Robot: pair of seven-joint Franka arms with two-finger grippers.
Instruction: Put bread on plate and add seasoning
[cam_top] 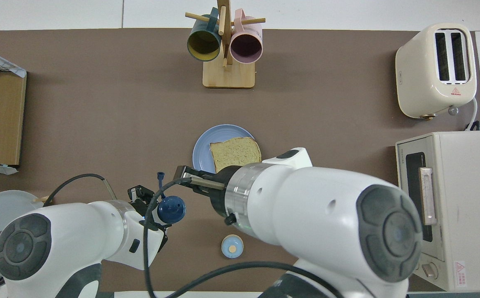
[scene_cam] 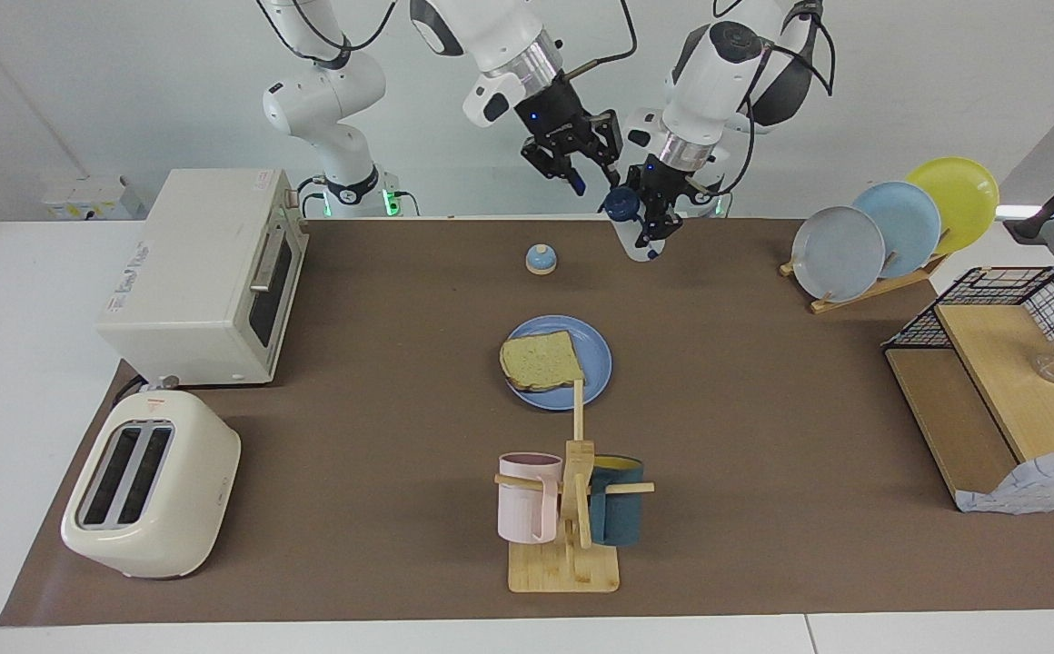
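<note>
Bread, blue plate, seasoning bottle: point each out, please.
bread [scene_cam: 541,360]: facing view, middle of the crumb.
blue plate [scene_cam: 597,363]: facing view, bare rim beside the bread.
seasoning bottle [cam_top: 171,209]: overhead view, its dark blue cap.

Toaster [scene_cam: 151,495], oven [scene_cam: 203,274], mug tree [scene_cam: 571,509], bell [scene_cam: 541,259], plate rack [scene_cam: 890,232].

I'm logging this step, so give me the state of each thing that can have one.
Bread: lying on the plate.
Seasoning: held up off the table, cap on.
Left gripper: shut on the seasoning.
Right gripper: raised beside the seasoning, holding nothing.
Oven: door closed.
</note>
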